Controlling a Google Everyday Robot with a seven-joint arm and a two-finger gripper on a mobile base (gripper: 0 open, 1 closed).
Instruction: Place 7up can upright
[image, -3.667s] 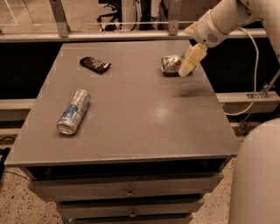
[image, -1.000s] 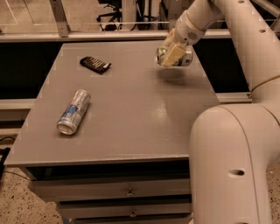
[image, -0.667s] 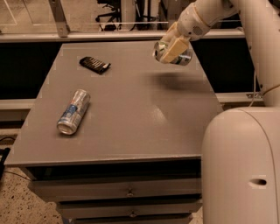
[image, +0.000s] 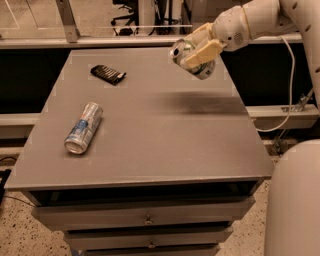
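Note:
The 7up can (image: 191, 61) is a short white and green can with a silver top. It hangs tilted in the air above the far right part of the grey table (image: 150, 130), silver top pointing up and left. My gripper (image: 199, 51) comes in from the upper right and is shut on the can, with pale fingers (image: 204, 53) across its body. The can casts a dark shadow on the table below it.
A slim silver-and-blue can (image: 83, 128) lies on its side at the table's left. A small dark packet (image: 107, 74) lies at the far left. My white arm (image: 260, 20) spans the upper right; my base (image: 292, 200) stands at the right. Drawers sit below the table's front edge.
The gripper closed on the 7up can where it lay at the far right of the table and lifted it. It now hangs tilted in the air above the table.

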